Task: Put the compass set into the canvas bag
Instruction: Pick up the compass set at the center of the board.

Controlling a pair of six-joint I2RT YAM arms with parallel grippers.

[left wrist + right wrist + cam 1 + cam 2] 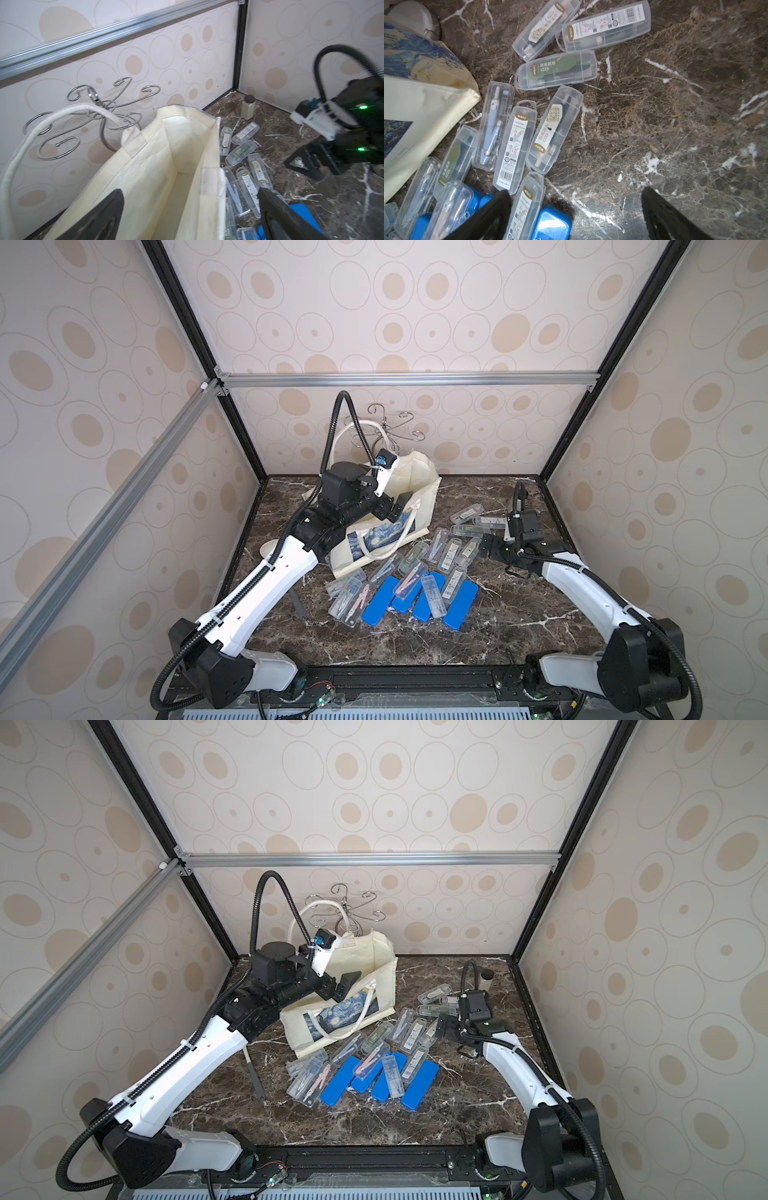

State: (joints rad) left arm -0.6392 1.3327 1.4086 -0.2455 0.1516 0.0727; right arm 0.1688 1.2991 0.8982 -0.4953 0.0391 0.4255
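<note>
The left jaws gape empty over the open rim of the canvas bag [145, 176], the right jaws over bare marble [654, 124].

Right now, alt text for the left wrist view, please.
The open left gripper hovers over the gaping canvas bag, nothing visible inside. Its handle loops up by a wire hook stand; clear compass cases lie on the table beside it.
</note>
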